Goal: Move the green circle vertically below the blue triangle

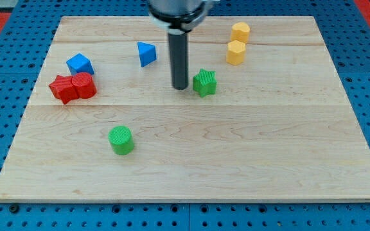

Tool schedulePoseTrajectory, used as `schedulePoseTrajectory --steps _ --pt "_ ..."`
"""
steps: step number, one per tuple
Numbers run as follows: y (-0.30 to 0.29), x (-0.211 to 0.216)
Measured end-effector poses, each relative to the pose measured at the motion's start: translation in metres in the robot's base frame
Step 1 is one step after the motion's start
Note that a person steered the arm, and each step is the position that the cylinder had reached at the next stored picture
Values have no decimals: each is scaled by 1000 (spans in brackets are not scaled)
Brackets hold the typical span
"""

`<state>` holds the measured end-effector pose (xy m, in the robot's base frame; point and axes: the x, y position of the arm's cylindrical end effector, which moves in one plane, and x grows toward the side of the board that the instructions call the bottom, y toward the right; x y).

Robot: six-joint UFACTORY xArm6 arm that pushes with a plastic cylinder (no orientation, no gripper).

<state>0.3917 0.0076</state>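
The green circle (121, 140) stands on the wooden board toward the lower left. The blue triangle (146, 53) sits near the top, left of centre. My tip (180, 86) rests on the board right of and below the blue triangle, just left of a green star (204, 82), almost touching it. The green circle is well below and to the left of my tip.
A blue cube (79, 63) and two red blocks (73, 86) cluster at the left. Two yellow blocks (237, 42) stand at the top right. The board's edge (191, 196) runs along the bottom, with blue pegboard around it.
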Motion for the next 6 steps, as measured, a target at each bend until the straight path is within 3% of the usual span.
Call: schedulePoseTrajectory --steps 2,3,4,5,6 --pt "115 10" --pt "78 110" --pt "8 164" --pt "-99 162" --pt "-109 160"
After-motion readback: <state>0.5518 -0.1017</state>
